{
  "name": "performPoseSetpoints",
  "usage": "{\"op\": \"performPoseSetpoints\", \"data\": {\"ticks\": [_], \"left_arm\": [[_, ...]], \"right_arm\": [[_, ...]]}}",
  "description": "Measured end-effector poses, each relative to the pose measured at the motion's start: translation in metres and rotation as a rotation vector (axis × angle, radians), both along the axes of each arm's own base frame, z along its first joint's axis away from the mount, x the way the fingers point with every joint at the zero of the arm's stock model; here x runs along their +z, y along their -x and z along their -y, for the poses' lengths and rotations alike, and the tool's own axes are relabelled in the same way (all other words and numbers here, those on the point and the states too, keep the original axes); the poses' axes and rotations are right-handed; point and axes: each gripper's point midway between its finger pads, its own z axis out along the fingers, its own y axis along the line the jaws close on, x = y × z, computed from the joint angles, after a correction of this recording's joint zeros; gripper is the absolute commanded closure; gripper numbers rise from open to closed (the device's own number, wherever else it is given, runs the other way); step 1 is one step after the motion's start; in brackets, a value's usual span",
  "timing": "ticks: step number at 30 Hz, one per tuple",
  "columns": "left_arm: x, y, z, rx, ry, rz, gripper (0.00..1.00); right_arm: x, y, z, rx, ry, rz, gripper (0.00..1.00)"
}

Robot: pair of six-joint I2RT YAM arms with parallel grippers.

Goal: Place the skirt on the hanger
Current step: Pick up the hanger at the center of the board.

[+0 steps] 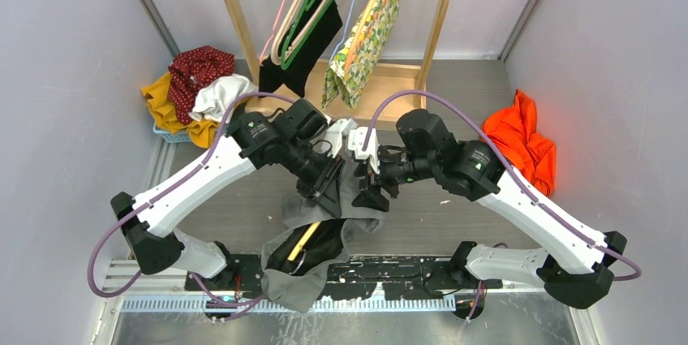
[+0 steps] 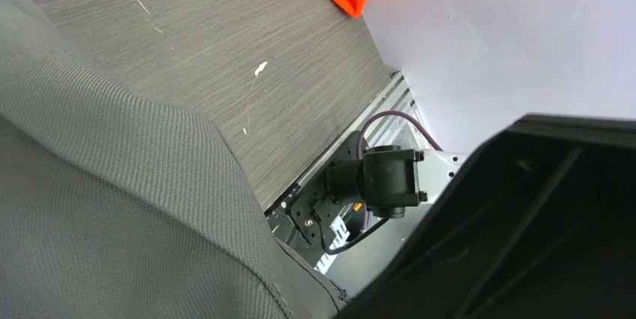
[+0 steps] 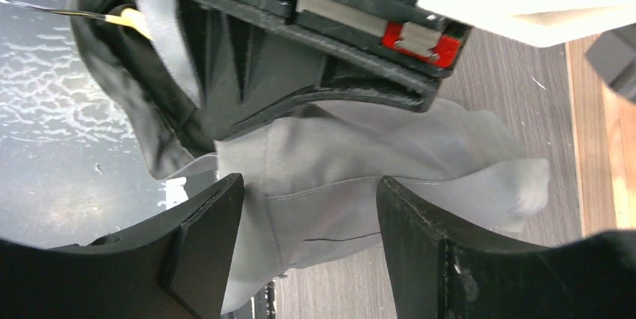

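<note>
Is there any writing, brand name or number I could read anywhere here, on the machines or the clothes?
No text here can be read.
Small pale marks on the left arm and the right arm: too small to read.
The red tag in the right wrist view: no letters show.
The leaf-print garment: pattern only, no words.

The grey cloth skirt (image 2: pixel 112 184) shows a fine ribbed weave, matt and soft. The grey wood-grain tabletop (image 2: pixel 225 49) looks like smooth, dull laminate with a few scuffs. The right end effector (image 3: pixel 309 188) has matt black plastic fingers (image 3: pixel 202 259). The near-edge metal plate (image 3: pixel 45 109) is shiny and mottled.
</note>
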Motion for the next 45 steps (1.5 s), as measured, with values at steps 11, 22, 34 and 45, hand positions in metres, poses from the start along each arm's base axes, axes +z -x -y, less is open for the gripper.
{"op": "performPoseSetpoints", "data": {"ticks": [11, 22, 34, 45], "left_arm": [[-0.013, 0.020, -0.003, -0.048, -0.027, -0.028, 1.00], [-0.007, 0.028, -0.005, -0.057, -0.012, -0.050, 1.00], [-0.005, 0.037, -0.013, -0.057, -0.039, -0.097, 1.00], [-0.006, 0.046, -0.026, -0.100, -0.086, -0.086, 1.00]], "right_arm": [[-0.003, -0.019, -0.006, -0.033, 0.015, 0.097, 0.26], [-0.020, 0.002, -0.026, 0.097, 0.054, 0.052, 0.26], [-0.025, 0.018, -0.037, 0.152, 0.110, 0.067, 0.37], [-0.033, 0.032, -0.041, 0.175, 0.081, 0.031, 0.84]]}}
